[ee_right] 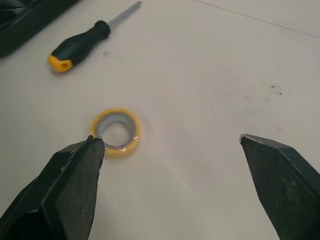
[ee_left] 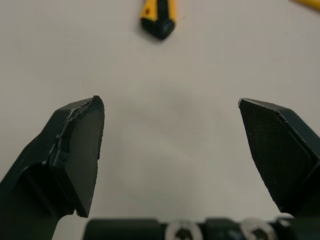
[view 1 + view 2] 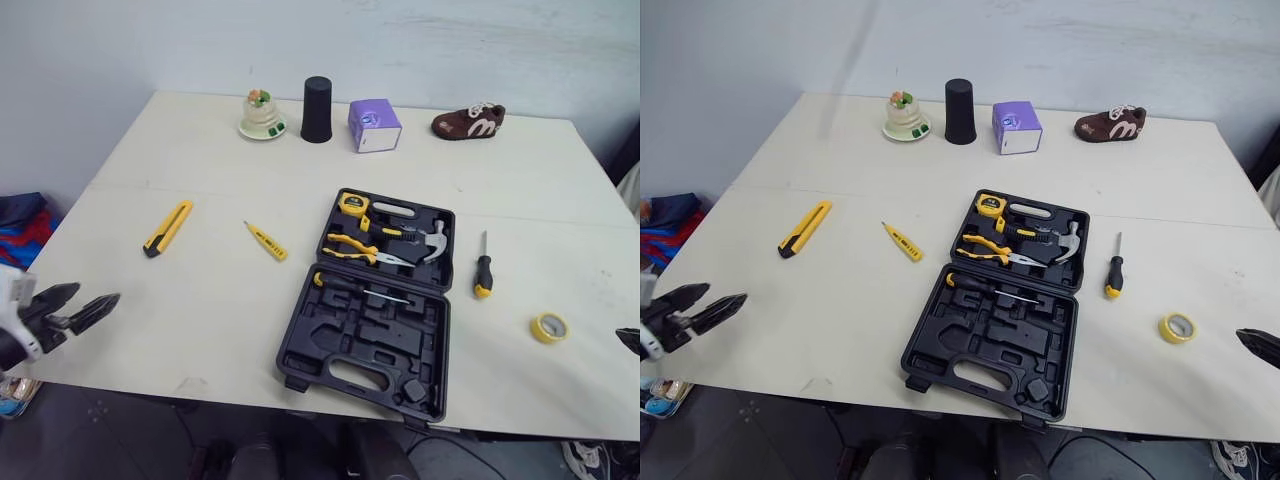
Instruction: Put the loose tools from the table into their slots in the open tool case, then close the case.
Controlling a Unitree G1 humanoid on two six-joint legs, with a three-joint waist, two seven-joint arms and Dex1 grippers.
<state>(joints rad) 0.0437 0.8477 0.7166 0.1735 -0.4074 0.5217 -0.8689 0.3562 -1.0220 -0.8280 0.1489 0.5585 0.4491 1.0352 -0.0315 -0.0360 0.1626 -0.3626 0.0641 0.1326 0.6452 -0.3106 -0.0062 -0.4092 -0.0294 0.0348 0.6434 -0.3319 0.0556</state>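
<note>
The left gripper (image 3: 97,293) hovers over the near left edge of the table (image 3: 200,330). Its two black fingers (image 2: 80,145) are spread wide with nothing between them (bare tabletop shows through the gap). Ahead of it, and apart from it, lies the utility knife (image 3: 168,228), whose black-tipped end points back towards the gripper. Further to that gripper's right is the yellow tester (image 3: 266,241), lying flat between the knife and the tool case (image 3: 335,350).

The right gripper (image 1: 172,140) hovers at the table's right edge, likewise opened wide and holding nothing. The tape roll (image 1: 116,132) lies flat on the table below it, on the side towards the case. Beyond the roll lies the screwdriver (image 1: 80,44), with a black handle and a yellow butt, just beside the case's right wall.

The case lies open and flat between the two grippers, well apart from both. Its far half holds a tape measure (image 3: 352,204), pliers (image 3: 352,247) and a hammer (image 3: 432,240). A second, slimmer driver (image 3: 365,290) lies near the hinge, and the other moulded slots in the near half are vacant.

Along the far edge of the table stand a figurine on a dish (image 3: 262,115), a black cup (image 3: 317,109), a purple box (image 3: 374,125) and a brown shoe (image 3: 468,121).
</note>
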